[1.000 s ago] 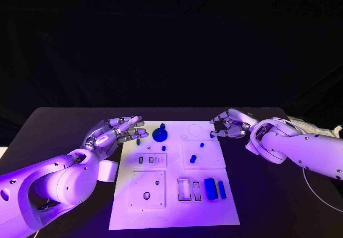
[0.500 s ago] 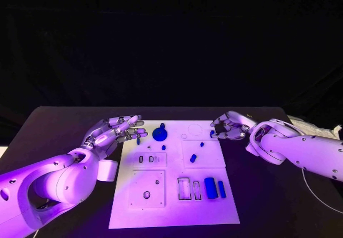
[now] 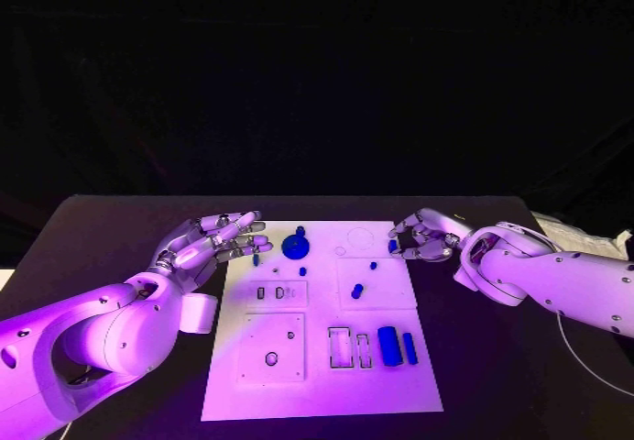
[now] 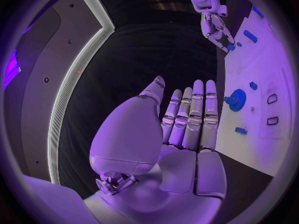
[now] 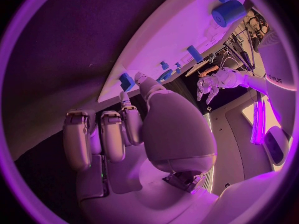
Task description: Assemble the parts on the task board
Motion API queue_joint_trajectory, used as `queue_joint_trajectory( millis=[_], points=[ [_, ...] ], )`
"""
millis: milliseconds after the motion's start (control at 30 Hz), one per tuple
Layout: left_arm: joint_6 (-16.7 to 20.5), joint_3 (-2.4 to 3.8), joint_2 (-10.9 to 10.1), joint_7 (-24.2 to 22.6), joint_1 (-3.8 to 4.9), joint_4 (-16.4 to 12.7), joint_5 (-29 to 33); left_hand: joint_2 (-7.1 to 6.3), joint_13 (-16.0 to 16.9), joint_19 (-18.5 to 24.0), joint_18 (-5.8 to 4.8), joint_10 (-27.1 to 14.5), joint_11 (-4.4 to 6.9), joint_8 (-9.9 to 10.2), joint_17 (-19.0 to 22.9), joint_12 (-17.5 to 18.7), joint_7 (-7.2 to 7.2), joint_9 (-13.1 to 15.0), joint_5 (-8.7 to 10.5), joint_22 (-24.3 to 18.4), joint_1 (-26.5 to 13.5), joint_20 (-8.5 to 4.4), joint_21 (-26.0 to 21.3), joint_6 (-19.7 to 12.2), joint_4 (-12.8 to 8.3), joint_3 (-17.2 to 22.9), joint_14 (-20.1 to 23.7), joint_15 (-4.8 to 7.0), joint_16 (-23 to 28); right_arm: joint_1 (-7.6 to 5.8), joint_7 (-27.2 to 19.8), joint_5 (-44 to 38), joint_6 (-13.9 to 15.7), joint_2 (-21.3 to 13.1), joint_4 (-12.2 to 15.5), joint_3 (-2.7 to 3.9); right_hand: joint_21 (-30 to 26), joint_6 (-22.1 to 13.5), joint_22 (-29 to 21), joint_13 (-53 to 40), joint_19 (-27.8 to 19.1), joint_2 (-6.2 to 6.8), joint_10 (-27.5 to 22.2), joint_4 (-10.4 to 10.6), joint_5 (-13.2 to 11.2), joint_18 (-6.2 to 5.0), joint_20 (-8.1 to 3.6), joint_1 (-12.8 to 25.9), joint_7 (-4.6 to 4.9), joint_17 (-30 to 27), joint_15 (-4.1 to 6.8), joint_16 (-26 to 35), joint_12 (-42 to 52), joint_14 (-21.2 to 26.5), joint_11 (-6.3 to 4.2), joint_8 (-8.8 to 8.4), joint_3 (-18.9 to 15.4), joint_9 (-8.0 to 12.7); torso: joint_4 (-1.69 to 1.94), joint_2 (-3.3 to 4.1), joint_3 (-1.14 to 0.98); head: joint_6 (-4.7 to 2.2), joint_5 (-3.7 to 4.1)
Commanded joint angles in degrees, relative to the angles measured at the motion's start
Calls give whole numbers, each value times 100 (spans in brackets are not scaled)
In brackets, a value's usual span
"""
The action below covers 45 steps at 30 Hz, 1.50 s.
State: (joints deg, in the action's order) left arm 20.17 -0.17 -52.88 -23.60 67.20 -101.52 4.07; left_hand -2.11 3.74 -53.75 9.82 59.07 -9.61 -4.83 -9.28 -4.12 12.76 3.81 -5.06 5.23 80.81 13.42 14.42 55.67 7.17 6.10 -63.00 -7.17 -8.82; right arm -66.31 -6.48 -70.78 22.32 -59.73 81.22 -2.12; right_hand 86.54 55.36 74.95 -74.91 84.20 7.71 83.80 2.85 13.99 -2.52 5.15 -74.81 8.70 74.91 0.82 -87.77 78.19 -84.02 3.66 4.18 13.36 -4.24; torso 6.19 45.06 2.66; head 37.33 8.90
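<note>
**Head view: task board at table centre, one hand at each far corner**

The head view shows the task board (image 3: 322,367), a white plate, lying flat in the middle of the black table (image 3: 106,238). Blue parts lie on it or stand in it. A round blue gear (image 3: 296,247) sits near the far left corner. Two small blue pegs (image 3: 302,272) lie just nearer than the gear. A short blue pin (image 3: 356,293) lies near the middle of the board. A blue cylinder (image 3: 390,347) and a thinner blue bar (image 3: 411,349) lie side by side at the near right, next to two rectangular slots (image 3: 350,351).

The right hand (image 3: 423,236) is at the far right edge of the board. Its fingers are curled inward, and a small blue part (image 3: 394,246) sits at the fingertips. The right wrist view shows the same blue part (image 5: 126,81) touching the thumb tip and the board edge. Whether the part is pinched cannot be determined.

The left hand (image 3: 218,240) is above the far left edge of the board, just beside the gear. Its fingers are extended and slightly apart, holding nothing. The left wrist view shows the fingers (image 4: 193,117) straight, side by side, apart from the gear (image 4: 235,99).
</note>
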Motion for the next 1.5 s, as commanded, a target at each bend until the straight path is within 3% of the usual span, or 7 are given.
queue_joint_trajectory(
  millis=[33, 400, 1233, 1500],
  points=[
    [-93, 2, 7, -31, 1, -8, -29, 56, -3, -52, 73, -10, -15, 21, -4, 36, -28, -4, 29, -9, 17, -4, -13, -12, -35, -11, -43, 11, 33, 9, 77, -91, -70, 20, -36, 1, 15, 56, 756, -705, 211, -35, 23, -8, 34, 88, 17, 29, -8, 1032, -10, -24, -5, -499, -13, 4, -33, -8, 4, -3, 3, -4, 8],
    [-90, 2, 19, -25, 1, -10, -29, 56, -3, -52, 73, -10, -15, 21, -4, 36, -28, -4, 29, -9, 17, -4, -13, -12, -35, -11, -43, 11, 33, 12, 153, -80, -143, 151, -186, 1, 18, 266, 762, -752, 213, -242, 61, -25, -39, 89, -3, -4, -49, 1046, 18, -29, 50, -502, -50, 79, 18, -40, 9, -3, 0, 9, 17],
    [-83, 2, -3, -14, 1, -21, -29, 72, -3, -57, 73, -8, -14, 25, -9, 36, -27, -3, 27, -12, 28, -5, -14, -8, -46, -7, -48, 13, 39, 15, 195, -86, -206, 197, -227, 1, 19, 467, 765, -779, 213, -297, 83, -55, -99, 89, -36, 10, -106, 1062, 56, -34, 77, -505, -97, 135, 38, -68, 3, -3, -2, 22, 7],
    [-82, 2, -3, -11, 1, -18, -29, 72, -3, -57, 73, -8, -14, 25, -9, 36, -27, -3, 27, -12, 28, -5, -14, -8, -46, -7, -48, 13, 39, 16, 148, 44, -58, 209, -183, 1, 32, 693, 795, -812, 228, -472, 112, -80, -121, 95, -82, -27, -189, 1086, 112, -43, 116, -511, -167, 209, 153, -112, 3, -3, -4, 35, 3]
  ],
)
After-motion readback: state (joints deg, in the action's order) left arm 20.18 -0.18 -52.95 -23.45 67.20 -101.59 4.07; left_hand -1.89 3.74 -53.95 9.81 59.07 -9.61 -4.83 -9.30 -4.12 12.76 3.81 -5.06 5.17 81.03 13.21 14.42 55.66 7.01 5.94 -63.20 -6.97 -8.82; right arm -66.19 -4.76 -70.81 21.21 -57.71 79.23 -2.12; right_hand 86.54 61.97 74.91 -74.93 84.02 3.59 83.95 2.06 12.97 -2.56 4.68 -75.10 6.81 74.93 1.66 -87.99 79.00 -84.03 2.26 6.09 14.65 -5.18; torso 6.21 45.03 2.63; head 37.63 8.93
